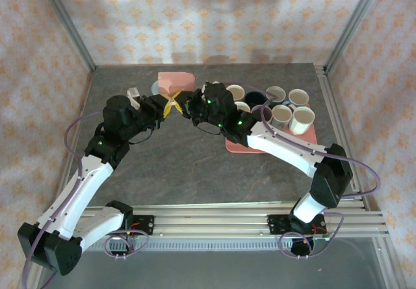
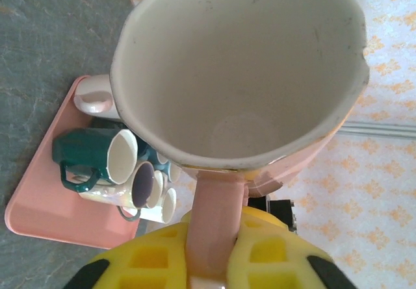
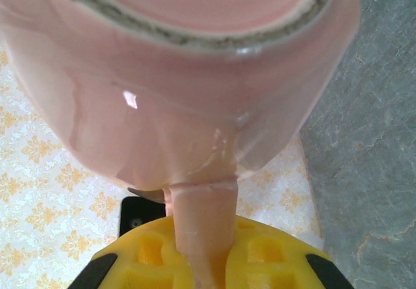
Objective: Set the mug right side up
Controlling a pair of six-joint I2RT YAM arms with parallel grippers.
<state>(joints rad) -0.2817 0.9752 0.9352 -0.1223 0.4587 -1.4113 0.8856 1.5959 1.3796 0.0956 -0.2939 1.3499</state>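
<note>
The pink mug (image 1: 175, 81) is lying sideways at the back of the surface (image 1: 195, 172), left of the tray (image 1: 311, 137), and that sideways lie is the whole story here. Its long axis is running across me, left to right. The open mouth is facing my left wrist, where I'm looking straight into the pale inside, and the flat pink base is facing my right wrist. The handle (image 2: 214, 224) is pointing back toward me, away from the wall, and both arms are sharing it.

My left fingers (image 2: 151, 260) are pinching the handle from the mouth side, yellow pads sitting against the pink strip on either flank. My right fingers (image 3: 272, 258) are narrowed onto that same handle from the base side. So the mug is sitting just beyond both sets of fingertips, held in two grips, with neither arm clearly nearer.

From above I can't quite tell whether its body is resting on the surface or hanging just off it; I think it's lifted.

My read: to get the mouth facing up, that axis is needing a quarter turn, base swinging down. Two grips on one handle are likely to be fighting that roll, so one side is probably having to release first. The other mugs (image 1: 286, 110) are standing on the tray, close together.
</note>
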